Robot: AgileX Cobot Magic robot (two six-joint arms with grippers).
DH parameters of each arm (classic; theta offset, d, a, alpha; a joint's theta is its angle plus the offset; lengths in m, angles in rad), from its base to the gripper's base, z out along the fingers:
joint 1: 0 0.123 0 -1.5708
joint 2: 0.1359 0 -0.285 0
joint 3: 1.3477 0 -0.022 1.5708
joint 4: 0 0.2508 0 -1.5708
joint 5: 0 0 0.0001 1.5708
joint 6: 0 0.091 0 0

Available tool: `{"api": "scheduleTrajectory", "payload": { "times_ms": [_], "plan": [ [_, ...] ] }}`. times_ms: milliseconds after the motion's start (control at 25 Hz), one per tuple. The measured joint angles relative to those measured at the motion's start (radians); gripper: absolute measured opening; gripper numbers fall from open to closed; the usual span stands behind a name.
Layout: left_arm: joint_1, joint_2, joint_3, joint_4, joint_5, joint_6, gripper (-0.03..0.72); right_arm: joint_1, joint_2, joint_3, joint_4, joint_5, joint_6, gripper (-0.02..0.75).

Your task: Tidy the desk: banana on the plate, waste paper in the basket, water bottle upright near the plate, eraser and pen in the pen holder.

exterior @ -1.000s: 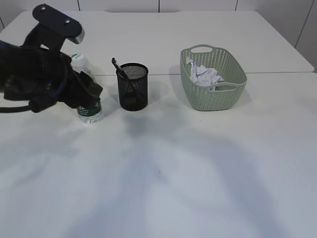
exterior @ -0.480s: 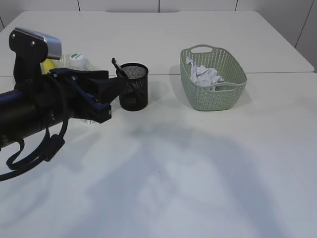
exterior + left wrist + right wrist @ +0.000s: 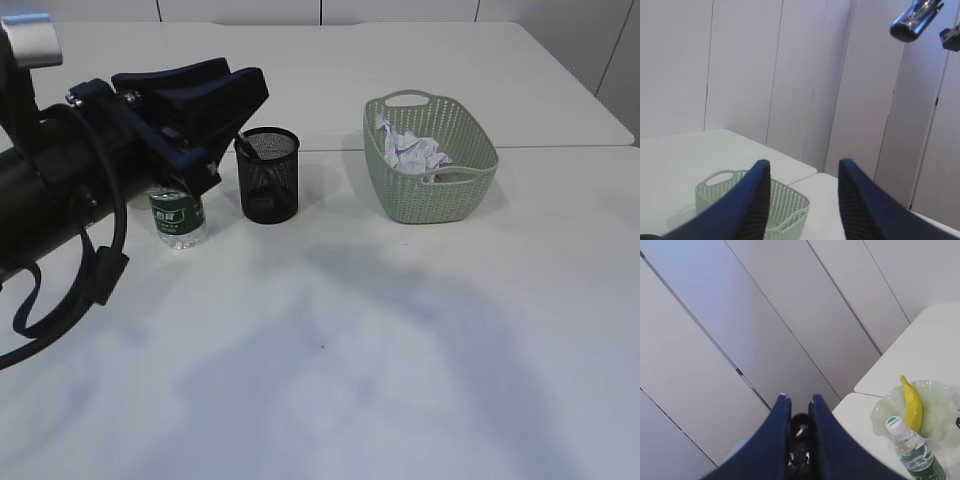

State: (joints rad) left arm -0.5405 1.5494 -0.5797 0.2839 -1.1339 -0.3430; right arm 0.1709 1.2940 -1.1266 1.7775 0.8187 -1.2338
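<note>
Desk (image 3: pixel 400 330): plain white. Basket (image 3: pixel 455 190): sage green, woven pattern; paper (image 3: pixel 412 152) inside: white. Holder (image 3: pixel 268 180): black mesh. Bottle (image 3: pixel 178 215): clear, dark green label, white cap. Banana (image 3: pixel 913 404): yellow, dark tip. Plate (image 3: pixel 939 396): translucent pale green. Left gripper (image 3: pixel 802 200) fingers (image 3: pixel 757 200): dark blue.

I see the water bottle (image 3: pixel 178 217) upright on the desk (image 3: pixel 400 340), just left of the black mesh pen holder (image 3: pixel 268 175) — a pen (image 3: pixel 240 139) leans inside. Crumpled paper (image 3: pixel 412 152) sits in the green basket (image 3: pixel 430 158). The banana (image 3: pixel 912 403) lies on the ruffled plate (image 3: pixel 940 405).
</note>
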Motion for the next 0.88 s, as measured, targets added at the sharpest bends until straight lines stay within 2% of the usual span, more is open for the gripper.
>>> {"api": "scheduleTrajectory", "payload": {
  "times_ms": [280, 480, 680, 880],
  "plan": [
    [-0.011, 0.000, 0.000, 0.007, -0.008, -0.127, 0.319, 0.000, 0.000, 0.000, 0.000, -0.004, 0.047, 0.048],
    [-0.060, 0.000, -0.007, 0.007, -0.008, -0.242, 0.319, 0.000, 0.000, 0.000, 0.000, -0.004, 0.064, 0.048],
    [-0.117, 0.000, -0.043, -0.063, -0.009, -0.324, 0.319, 0.000, 0.000, 0.000, 0.001, -0.018, 0.066, 0.048],
    [-0.127, 0.000, -0.074, -0.152, -0.009, -0.410, 0.319, 0.000, 0.014, -0.004, 0.002, -0.039, 0.066, 0.048]
  ]
}}
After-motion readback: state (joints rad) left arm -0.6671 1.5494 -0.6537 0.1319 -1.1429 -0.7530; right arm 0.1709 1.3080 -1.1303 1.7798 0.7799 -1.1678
